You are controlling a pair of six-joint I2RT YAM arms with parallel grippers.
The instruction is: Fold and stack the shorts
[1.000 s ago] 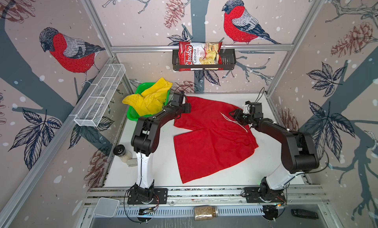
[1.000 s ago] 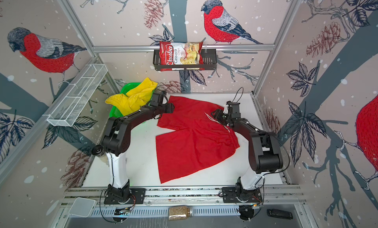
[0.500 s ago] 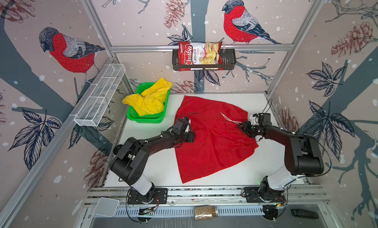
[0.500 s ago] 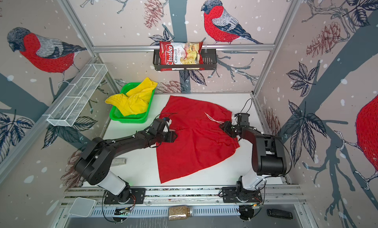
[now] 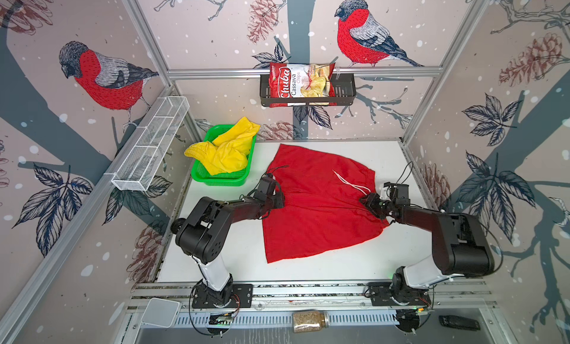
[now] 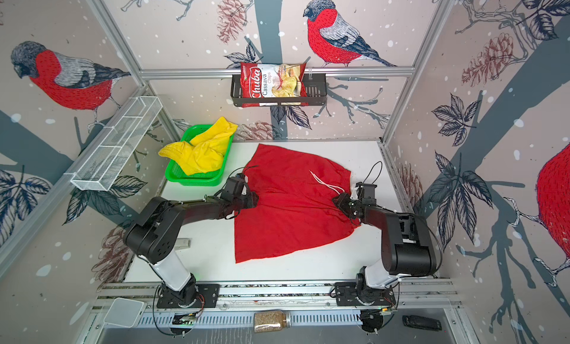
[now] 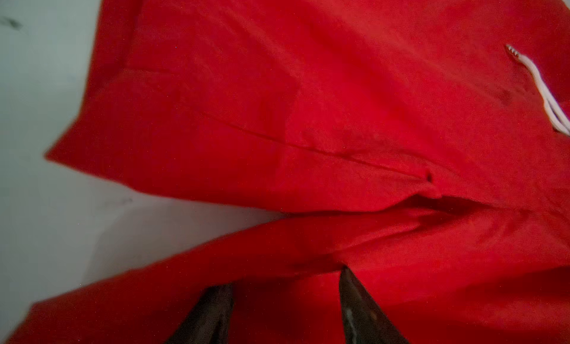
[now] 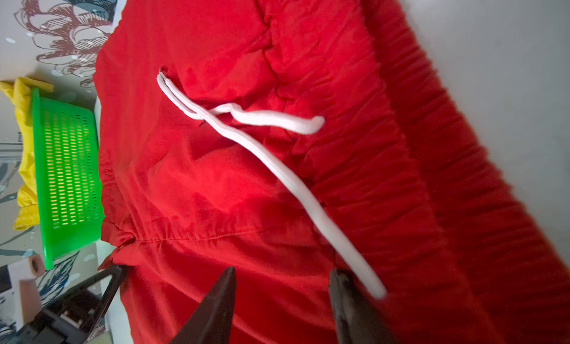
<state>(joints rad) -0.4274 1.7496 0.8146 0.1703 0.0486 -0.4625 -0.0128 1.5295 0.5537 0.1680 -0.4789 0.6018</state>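
Far left on the white table (image 5: 339, 262), the yellow shorts (image 5: 226, 151) lie heaped in the green basket (image 5: 216, 180). Next, the left gripper (image 7: 287, 277) sits at the left edge of the red shorts (image 5: 314, 203), fingers spread, cloth spanning the gap. The red shorts lie spread out mid-table, pale drawstring (image 5: 348, 182) on top. At the waistband side, the right gripper (image 8: 283, 271) rests low, fingers likewise apart, drawstring end beside one finger.

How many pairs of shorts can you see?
2. The red shorts lie spread out in the middle of the white table. The yellow shorts are bunched up in the green basket at the back left. More could hide underneath them.
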